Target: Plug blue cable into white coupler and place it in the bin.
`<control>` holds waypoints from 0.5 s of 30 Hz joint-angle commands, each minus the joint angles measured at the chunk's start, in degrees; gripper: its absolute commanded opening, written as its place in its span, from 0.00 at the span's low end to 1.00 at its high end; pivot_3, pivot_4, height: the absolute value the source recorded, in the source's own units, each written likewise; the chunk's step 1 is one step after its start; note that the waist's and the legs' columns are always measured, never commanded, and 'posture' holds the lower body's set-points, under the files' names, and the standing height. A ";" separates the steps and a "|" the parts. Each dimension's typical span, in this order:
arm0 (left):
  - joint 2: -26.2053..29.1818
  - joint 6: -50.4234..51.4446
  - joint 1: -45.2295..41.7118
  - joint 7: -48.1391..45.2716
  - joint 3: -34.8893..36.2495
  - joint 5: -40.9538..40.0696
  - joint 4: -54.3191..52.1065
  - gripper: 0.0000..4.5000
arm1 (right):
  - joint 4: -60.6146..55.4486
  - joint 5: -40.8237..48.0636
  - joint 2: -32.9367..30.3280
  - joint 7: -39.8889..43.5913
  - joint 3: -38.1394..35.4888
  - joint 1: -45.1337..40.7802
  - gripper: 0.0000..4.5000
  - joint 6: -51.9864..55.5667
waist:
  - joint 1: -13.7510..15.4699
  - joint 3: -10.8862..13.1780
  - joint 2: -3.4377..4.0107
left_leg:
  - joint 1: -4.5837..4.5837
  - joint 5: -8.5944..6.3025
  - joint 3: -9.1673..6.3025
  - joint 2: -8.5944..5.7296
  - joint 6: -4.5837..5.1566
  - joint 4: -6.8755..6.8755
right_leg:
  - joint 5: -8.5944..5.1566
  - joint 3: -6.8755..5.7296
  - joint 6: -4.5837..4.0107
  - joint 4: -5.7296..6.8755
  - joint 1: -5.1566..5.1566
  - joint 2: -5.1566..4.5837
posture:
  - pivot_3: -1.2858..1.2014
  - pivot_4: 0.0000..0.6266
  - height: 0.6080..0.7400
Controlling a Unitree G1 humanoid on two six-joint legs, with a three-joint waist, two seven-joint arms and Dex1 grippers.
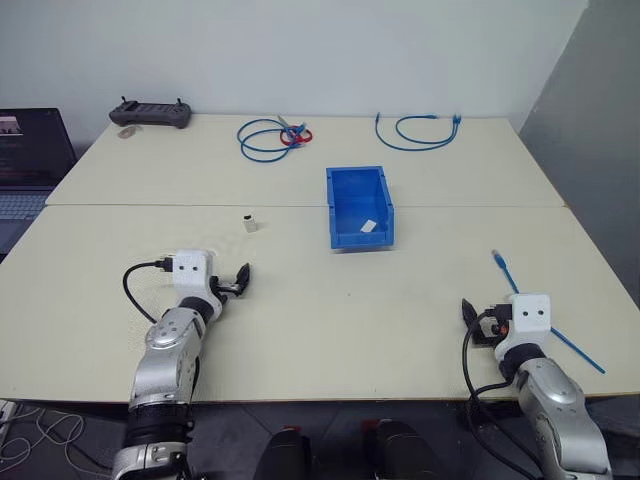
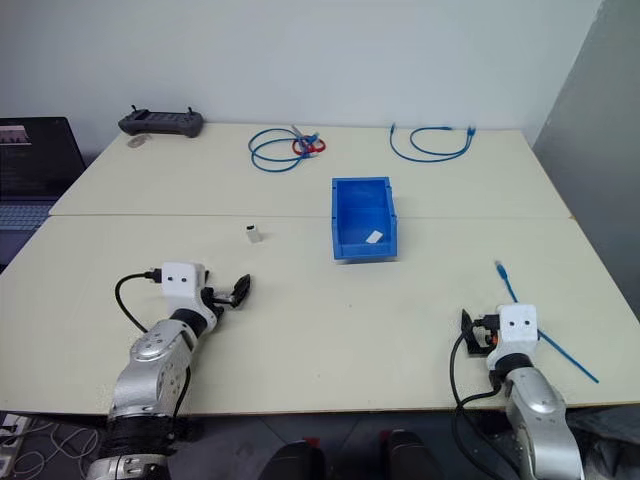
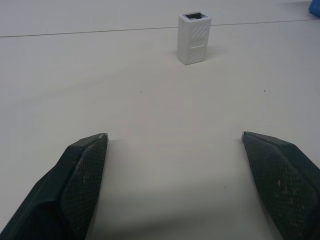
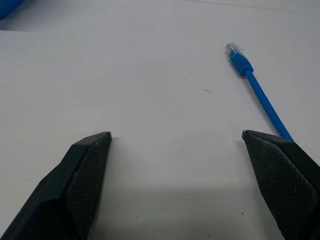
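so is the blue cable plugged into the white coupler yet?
No: the white coupler stands alone ahead of the left gripper, while the blue cable lies apart beside the right gripper.

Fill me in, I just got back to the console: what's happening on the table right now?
Nothing is held yet. The left gripper is open, low over the table, pointing at the white coupler, which stands upright ahead of it. The right gripper is open too, beside the blue cable lying straight on the table. The bin sits mid-table with a small white piece inside. Two other looped blue cables lie at the far edge.
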 commanded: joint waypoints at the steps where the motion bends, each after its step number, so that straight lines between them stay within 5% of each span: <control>1: 0.22 0.05 -0.41 0.33 0.59 -0.50 -2.03 1.00 | -2.54 -0.42 0.10 -0.44 -0.06 0.78 0.99 -0.54 | 0.01 0.00 0.00 | 0.00 0.00 0.00 0.00 0.00 0.00 | 0.00 0.00 0.00 0.00 0.00 0.00 | 0.52 0.24 1.00; 15: 0.19 0.80 0.17 -1.30 -1.03 -0.56 -2.92 1.00 | -4.14 -0.81 0.38 -1.17 -1.07 2.05 0.99 -0.16 | 0.07 0.00 0.00 | -0.01 0.00 0.01 -0.02 0.00 0.00 | 0.00 0.01 0.00 -0.01 0.00 -0.01 | 0.52 0.24 1.00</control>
